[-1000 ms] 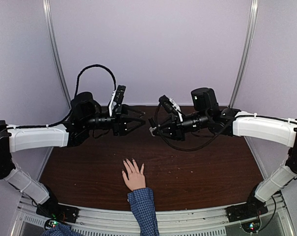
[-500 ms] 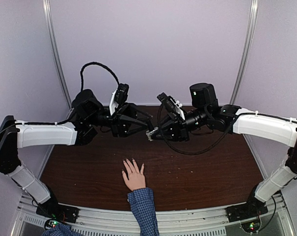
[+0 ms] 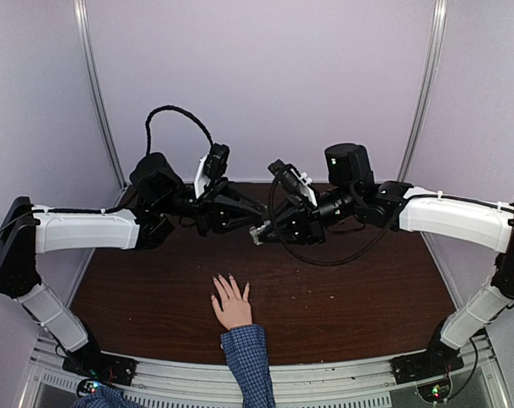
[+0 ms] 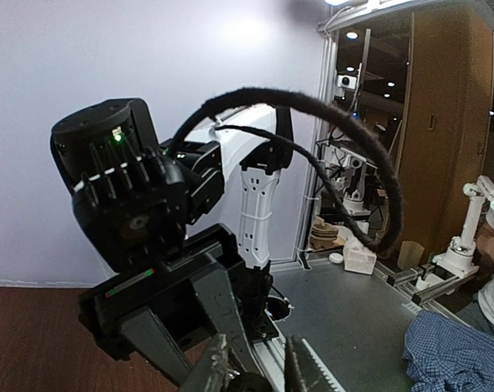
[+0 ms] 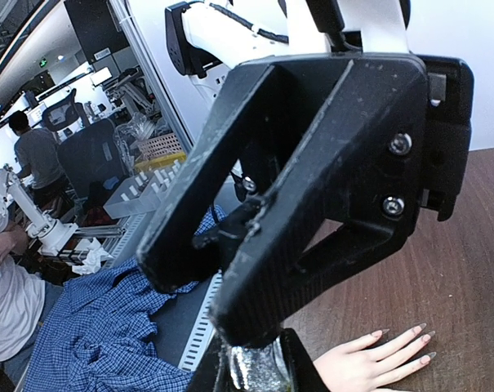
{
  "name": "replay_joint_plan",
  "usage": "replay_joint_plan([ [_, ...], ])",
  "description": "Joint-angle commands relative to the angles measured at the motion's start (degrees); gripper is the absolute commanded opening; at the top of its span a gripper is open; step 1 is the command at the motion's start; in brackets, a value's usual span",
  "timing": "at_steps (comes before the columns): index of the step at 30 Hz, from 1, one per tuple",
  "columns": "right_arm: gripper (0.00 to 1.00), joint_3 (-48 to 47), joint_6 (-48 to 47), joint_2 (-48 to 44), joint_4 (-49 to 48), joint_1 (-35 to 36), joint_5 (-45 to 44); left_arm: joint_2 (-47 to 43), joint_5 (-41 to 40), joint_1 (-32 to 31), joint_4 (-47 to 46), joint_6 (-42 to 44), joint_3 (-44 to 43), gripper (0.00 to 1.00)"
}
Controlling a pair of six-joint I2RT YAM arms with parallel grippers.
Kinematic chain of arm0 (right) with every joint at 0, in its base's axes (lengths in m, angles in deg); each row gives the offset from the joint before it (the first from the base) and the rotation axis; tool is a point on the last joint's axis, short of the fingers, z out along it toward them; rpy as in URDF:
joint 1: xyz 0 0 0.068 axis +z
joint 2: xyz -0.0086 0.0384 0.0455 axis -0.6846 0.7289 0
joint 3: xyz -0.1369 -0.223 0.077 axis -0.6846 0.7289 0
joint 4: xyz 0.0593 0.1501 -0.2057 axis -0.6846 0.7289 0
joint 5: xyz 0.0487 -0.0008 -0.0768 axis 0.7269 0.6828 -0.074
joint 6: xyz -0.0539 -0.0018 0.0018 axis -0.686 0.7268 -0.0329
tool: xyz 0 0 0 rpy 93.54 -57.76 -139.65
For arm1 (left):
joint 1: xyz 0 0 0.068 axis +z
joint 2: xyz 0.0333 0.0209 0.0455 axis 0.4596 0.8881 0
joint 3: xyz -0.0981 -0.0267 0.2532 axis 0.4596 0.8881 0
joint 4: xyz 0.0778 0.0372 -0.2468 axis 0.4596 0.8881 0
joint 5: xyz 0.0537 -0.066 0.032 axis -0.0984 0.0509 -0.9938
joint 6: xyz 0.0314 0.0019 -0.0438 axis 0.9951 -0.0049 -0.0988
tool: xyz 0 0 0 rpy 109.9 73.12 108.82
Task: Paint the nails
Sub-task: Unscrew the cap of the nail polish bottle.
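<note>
Left arm reached in; left gripper (image 3: 257,223) now meets right gripper (image 3: 262,232), fingers (image 4: 218,367) squeezed in around dark cap (image 4: 251,382), real hold cannot tell. Right fingers (image 5: 302,371) clamp bottle (image 5: 255,367). Nails (image 5: 427,336) on hand (image 3: 232,308) lie flat, well below fingers. Step looks like opening bottle. Next: twist cap off, lift brush out.

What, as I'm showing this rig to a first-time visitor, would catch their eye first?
The two arms meet in mid-air over the middle of the table. The left hand and right hand are tip to tip, the right one shut on a small shiny object. Near the front edge, a human hand in a blue checked cuff lies flat, fingers spread, its nails long.
</note>
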Motion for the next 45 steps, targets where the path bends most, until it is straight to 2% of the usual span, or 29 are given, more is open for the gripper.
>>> replay_joint_plan([
  [1, 0.0, -1.88, 1.47, 0.65, -2.76, 0.34, 1.6, 0.97, 1.49, -0.38, -3.74, -1.54, -1.88, 0.17],
  [6, 0.0, -1.84, 1.65, 0.74, -3.47, 0.37, 1.44, 1.74, 1.59, -0.38, -7.42, -4.71, -1.78, 0.0],
  [12, 0.0, -1.86, 2.11, 0.96, -3.55, 0.26, 0.48, 3.97, 1.52, -0.38, -15.22, -11.67, -2.64, 0.0],
  [15, 0.0, -1.65, 1.58, 0.58, -3.45, 0.05, -1.03, 4.3, 1.05, -0.38, -15.37, -12.06, -2.87, 0.0],
  [18, 0.0, -1.65, 0.28, -0.06, -1.88, -0.25, -3.1, 3.68, -0.55, -0.38, -10.51, -9.23, -2.61, 0.0],
  [22, 0.0, -1.44, -0.7, -0.86, -0.92, -0.57, -4.65, 1.51, -3.8, -0.37, 1.97, -1.55, -2.94, 0.0],
  [27, 0.0, -1.07, -0.8, -1.19, -0.68, -0.8, -7.69, -0.27, -7.34, -0.38, 10.21, 3.26, -3.47, 0.0],
  [45, 0.0, -1.64, 0.39, -0.64, -3.09, -0.89, -24.88, -1.9, -24.95, -0.38, 20.25, 6.21, -3.69, 0.0],
])
